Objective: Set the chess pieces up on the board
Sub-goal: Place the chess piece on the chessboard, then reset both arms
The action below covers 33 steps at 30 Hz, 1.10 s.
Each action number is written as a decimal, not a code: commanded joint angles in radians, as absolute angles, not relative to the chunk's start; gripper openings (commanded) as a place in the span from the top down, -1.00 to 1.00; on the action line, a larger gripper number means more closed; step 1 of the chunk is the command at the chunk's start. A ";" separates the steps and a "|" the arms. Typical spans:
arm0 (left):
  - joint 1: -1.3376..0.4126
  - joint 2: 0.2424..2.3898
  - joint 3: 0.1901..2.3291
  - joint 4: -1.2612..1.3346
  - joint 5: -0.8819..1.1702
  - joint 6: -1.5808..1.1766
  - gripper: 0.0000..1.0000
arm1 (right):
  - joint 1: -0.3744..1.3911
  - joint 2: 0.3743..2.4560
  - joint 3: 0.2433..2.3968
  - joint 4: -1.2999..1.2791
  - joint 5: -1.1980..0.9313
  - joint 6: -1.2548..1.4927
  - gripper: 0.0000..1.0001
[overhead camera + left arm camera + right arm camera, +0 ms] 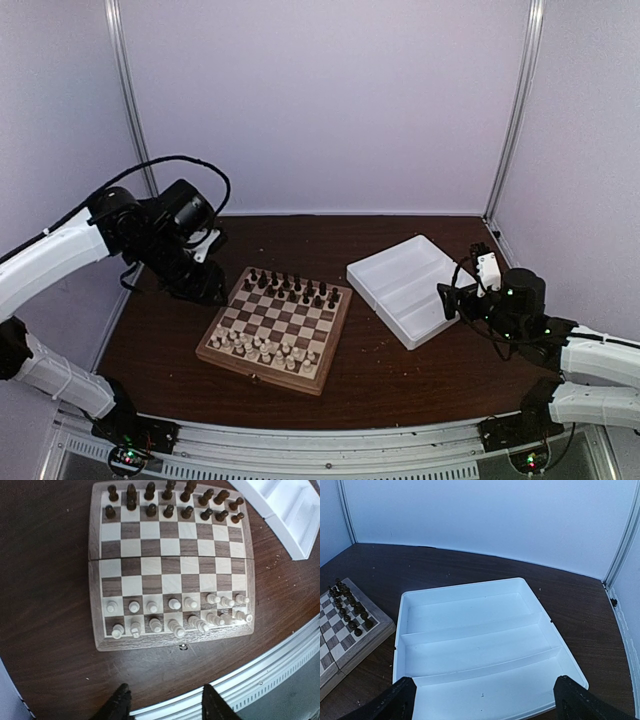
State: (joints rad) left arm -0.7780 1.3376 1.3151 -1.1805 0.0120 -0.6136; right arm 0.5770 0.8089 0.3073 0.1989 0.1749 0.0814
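Left wrist view: the cream chess pieces (174,603) stand in two rows along one edge of the board (170,565), and the dark pieces (169,511) line the opposite edge. The board lies on the brown table (45,605). The left gripper (167,707) hangs off the board, fingers apart and empty, while the right gripper (485,705) is spread wide over the white tray (470,650) just beside the board.

Pretty sure I live in a robotics lab test cell, not anyone's living room. Plain white panels (320,100) box me in on three sides, held up by bare metal posts (127,90). My arm bases (130,432) are bolted to an aluminium rail (300,450) along the near edge of a dark wooden table (400,390) (tiny status LEDs (530,462) glowing down there, cables looping everywhere).
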 commanded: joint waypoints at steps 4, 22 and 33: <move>-0.722 1.232 1.320 -1.211 -0.158 -0.535 -0.41 | 0.570 0.756 0.377 0.118 0.205 0.091 -1.00; -0.472 0.917 0.896 -0.457 -0.504 -0.195 -0.95 | 0.425 0.958 0.539 0.092 0.467 -0.037 -0.86; -0.215 0.935 0.598 -0.076 -0.368 -0.202 -0.95 | 0.161 1.346 0.324 0.889 0.241 -0.139 -0.79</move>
